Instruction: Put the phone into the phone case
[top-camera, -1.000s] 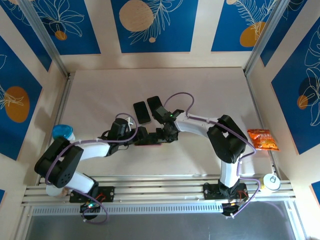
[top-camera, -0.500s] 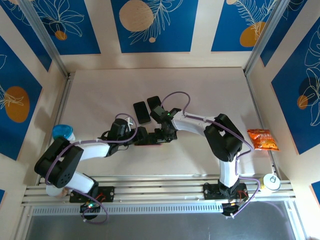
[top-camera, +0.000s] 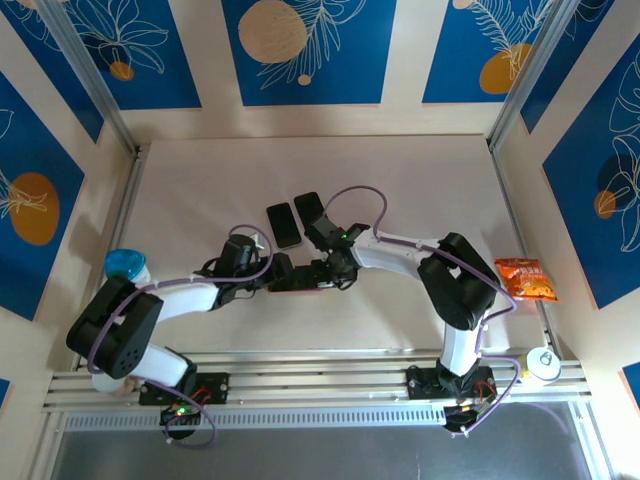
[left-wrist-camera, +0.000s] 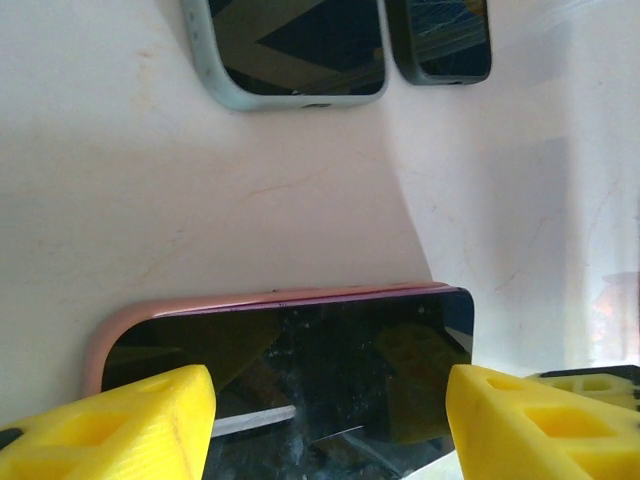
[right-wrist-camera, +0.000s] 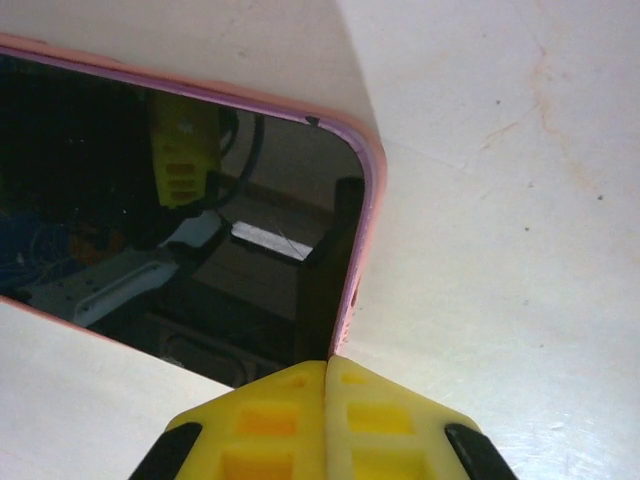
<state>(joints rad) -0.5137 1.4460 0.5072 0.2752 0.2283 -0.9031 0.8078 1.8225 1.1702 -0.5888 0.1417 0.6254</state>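
Observation:
The phone, black glass facing up, lies in the pink phone case at the table's middle. My left gripper hovers open over it, its yellow fingers spread above the screen and holding nothing; in the top view the left gripper reaches in from the left. My right gripper is shut, fingertips pressed together and resting against the case's rim near a corner of the phone. From above, the right gripper meets the phone from the right.
Two more phones lie just beyond: one in a pale grey-green case and a dark one. A blue-lidded cup stands far left. At the right are an orange snack bag and a white can.
My right gripper has turned slightly at the phone's edge, staying shut. The left gripper has barely moved and the phone stays in place.

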